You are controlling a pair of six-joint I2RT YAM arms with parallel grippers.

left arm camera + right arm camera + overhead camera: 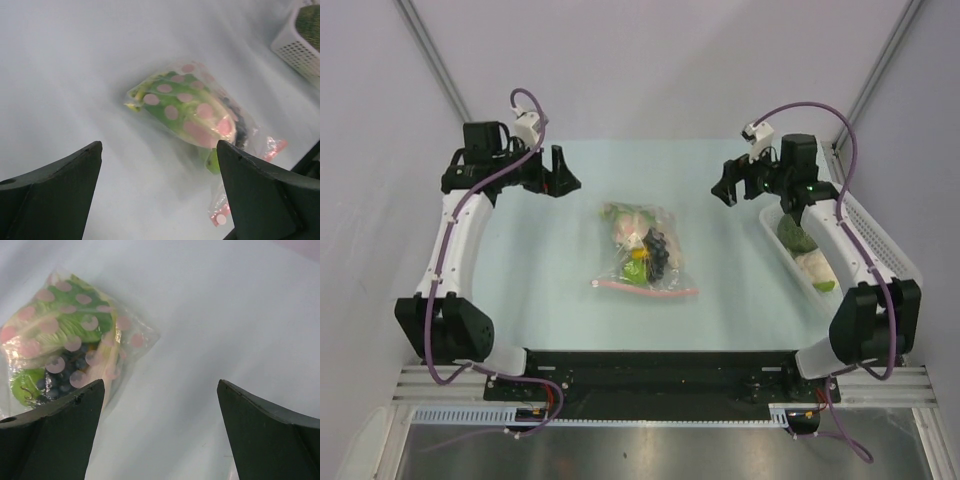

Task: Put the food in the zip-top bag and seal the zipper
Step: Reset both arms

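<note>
your left pincer (558, 172) and right pincer (728, 186) hung spread wide and empty, one at each side of the table (520, 290), likely because the job looked done: the bag (642, 245) lay between them, food (632, 228) inside, its pink zipper (645, 289) seemingly pressed shut.

Stock count, as it is standing:
- One zip-top bag (642, 255) is holding one leek (623, 215), one grape bunch (658, 250) and other produce.
- One white latticed basket (880, 238) is holding three produce pieces (815, 265).
- Two grippers are showing: one left gripper (563, 175) and one right gripper (725, 183).
</note>
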